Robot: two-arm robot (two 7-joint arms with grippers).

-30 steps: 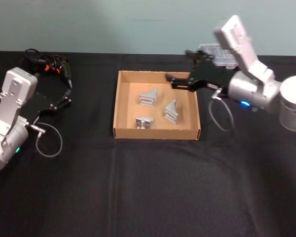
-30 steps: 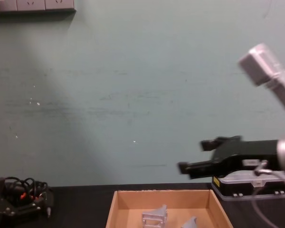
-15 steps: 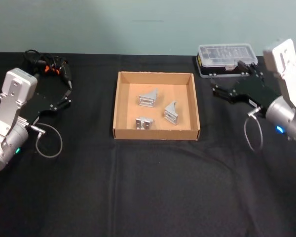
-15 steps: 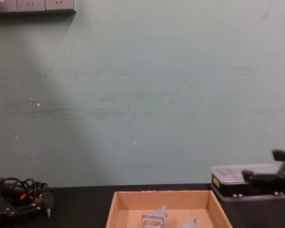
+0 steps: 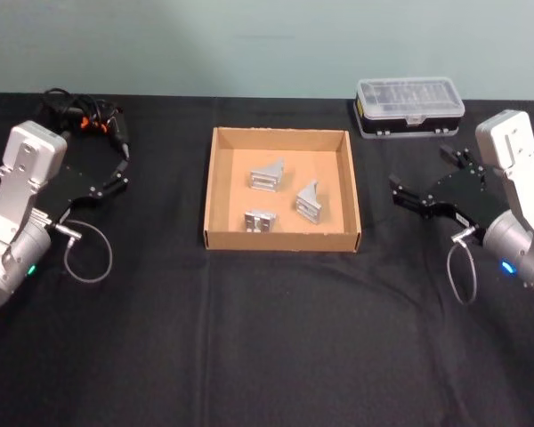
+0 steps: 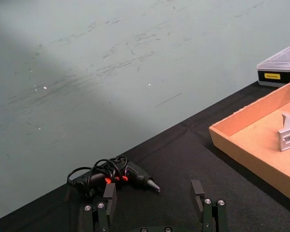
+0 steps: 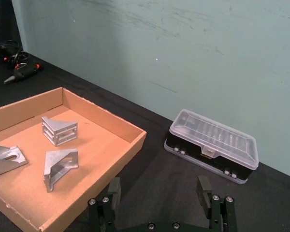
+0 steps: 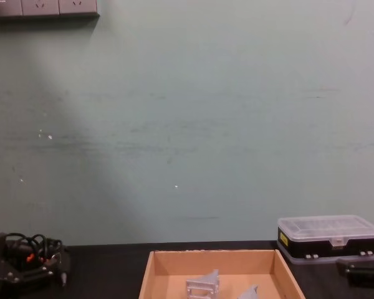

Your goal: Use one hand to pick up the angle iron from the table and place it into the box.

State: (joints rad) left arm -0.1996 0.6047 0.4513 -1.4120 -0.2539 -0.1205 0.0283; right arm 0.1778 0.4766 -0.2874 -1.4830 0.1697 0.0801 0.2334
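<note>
Three silver angle irons lie inside the tan cardboard box (image 5: 281,239): one at the back (image 5: 265,175), one to the right (image 5: 309,201), one near the front (image 5: 260,221). My right gripper (image 5: 420,173) hovers over the black table (image 5: 267,338), right of the box and apart from it, open and holding nothing. In the right wrist view its fingers (image 7: 159,186) stand wide apart, facing the bare table, with the box (image 7: 130,145) and the angle irons (image 7: 59,166) off to the left. My left gripper (image 5: 123,160) rests open at the far left, its fingers (image 6: 153,189) spread.
A black case with a clear lid (image 5: 410,105) stands behind my right gripper near the table's back edge. A black glue gun with coiled cable (image 5: 84,117) lies at the back left, just beyond my left gripper. A pale green wall closes the back.
My right gripper has pulled back from above the box's right wall to the right side of the table and come lower. The angle irons and the left arm have not moved.
</note>
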